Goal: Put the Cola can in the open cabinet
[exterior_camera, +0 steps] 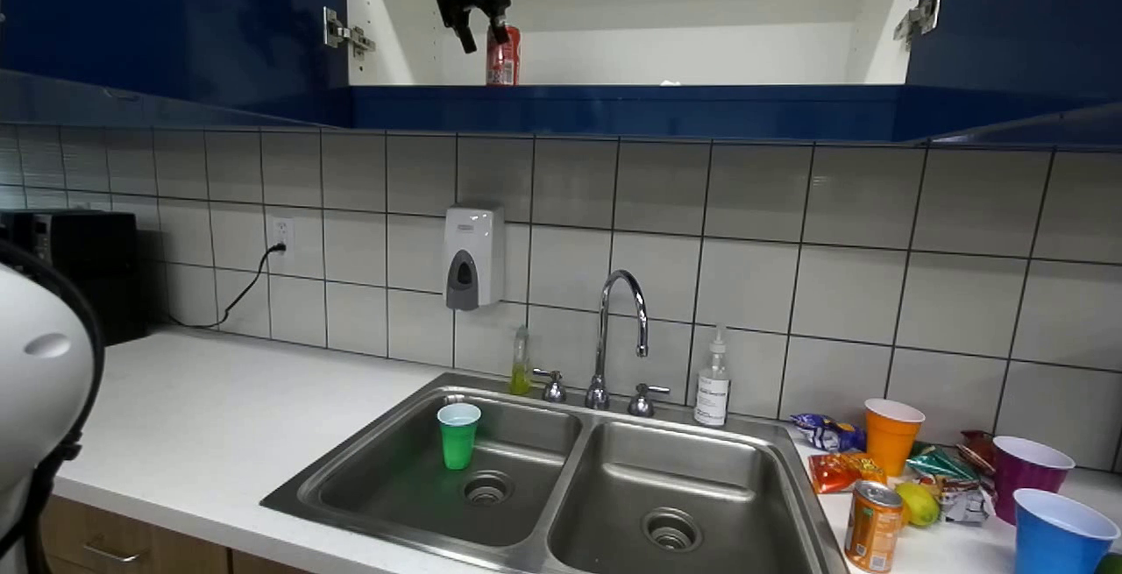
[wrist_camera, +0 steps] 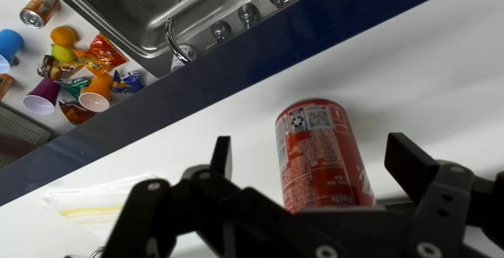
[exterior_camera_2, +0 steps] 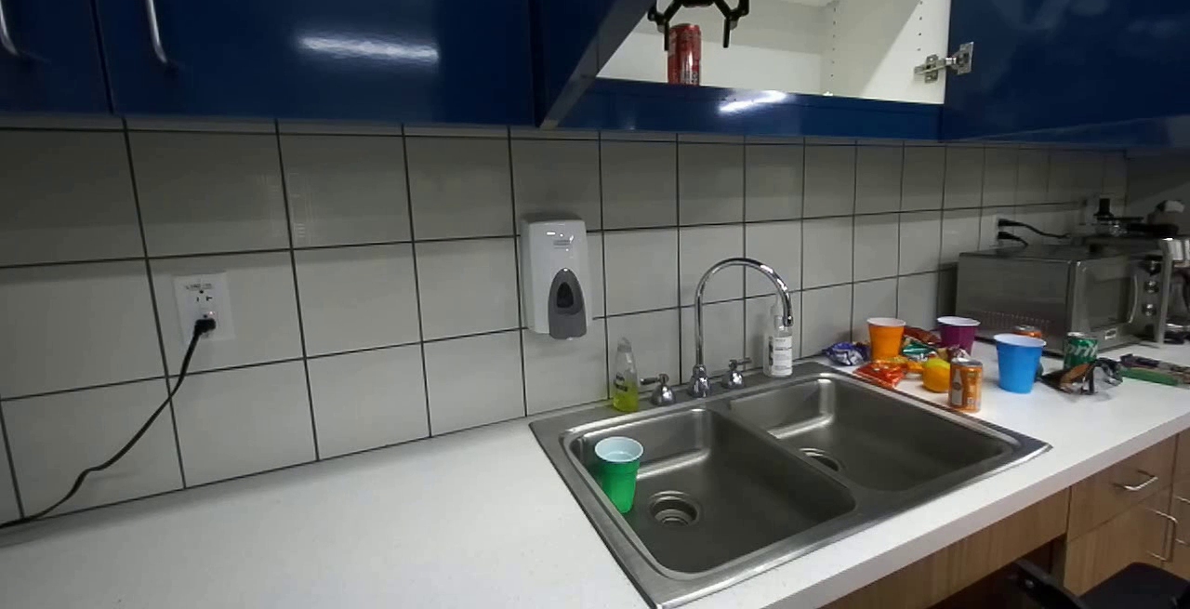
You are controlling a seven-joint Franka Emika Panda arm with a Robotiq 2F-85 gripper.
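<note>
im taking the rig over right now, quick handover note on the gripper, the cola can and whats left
Gripper: open, nothing gripped; it straddles the Cola can, with a gap on each side in the wrist view.
Can: standing inside the open cabinet, behind the dark blue lower edge, which hides its base in both exterior views.
Done: can is in the cabinet and free of the grip.
Left: probably just backing the gripper off; I'd go gently, since the fingers are close enough to knock the can.
</note>
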